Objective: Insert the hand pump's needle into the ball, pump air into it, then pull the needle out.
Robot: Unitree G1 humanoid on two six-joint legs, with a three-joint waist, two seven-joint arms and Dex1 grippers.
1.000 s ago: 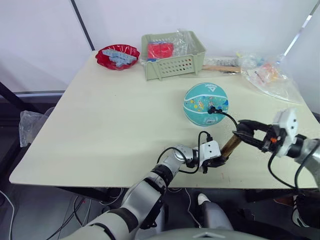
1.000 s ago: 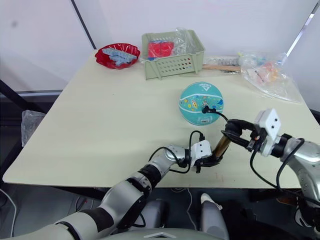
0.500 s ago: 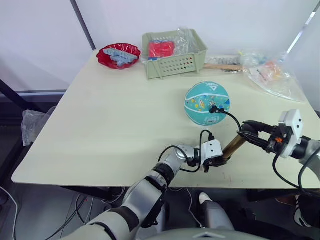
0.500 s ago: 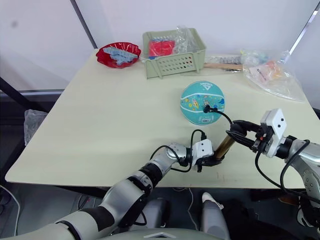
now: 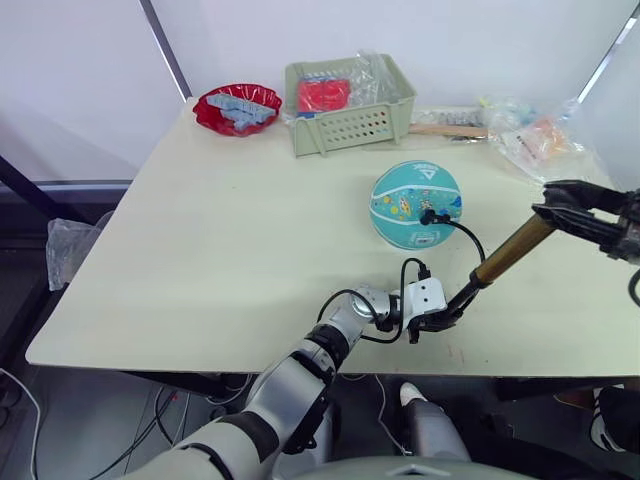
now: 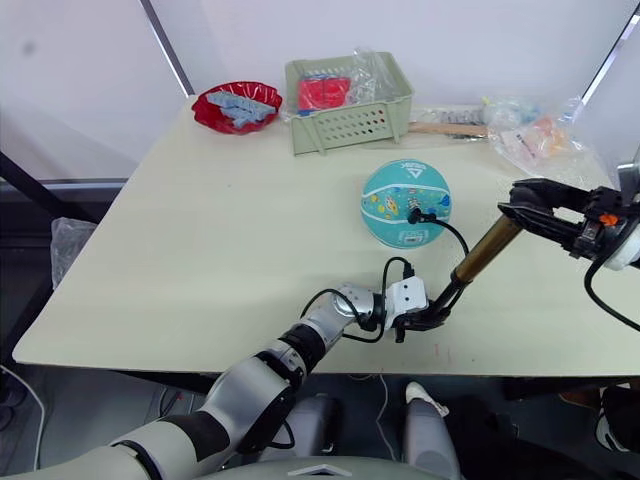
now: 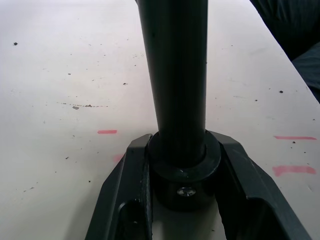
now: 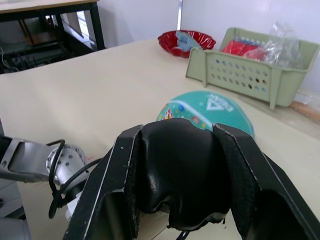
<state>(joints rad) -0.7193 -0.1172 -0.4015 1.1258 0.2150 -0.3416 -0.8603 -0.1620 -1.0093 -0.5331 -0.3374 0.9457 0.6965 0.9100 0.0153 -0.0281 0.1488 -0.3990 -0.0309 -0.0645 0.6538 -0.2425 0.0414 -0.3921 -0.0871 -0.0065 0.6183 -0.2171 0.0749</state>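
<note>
The pump (image 5: 505,255) stands slanted near the desk's (image 5: 200,250) front edge, its black base cap clenched in the left hand (image 5: 445,318) and its T-handle grasped by the right hand (image 5: 560,205), drawn out toward the desk's right edge so a thin dark rod shows below the bronze barrel. The ball (image 5: 415,205) sits right of the desk's middle, the black hose (image 5: 462,232) curving from the pump to a fitting on its near side; the needle itself is too small to make out, so it looks seated in the valve. The pump reads as stiff, light metal, best held at the caps as now. The ball is springy and free to roll, so a skewed stroke could tug the hose and shift it
</note>
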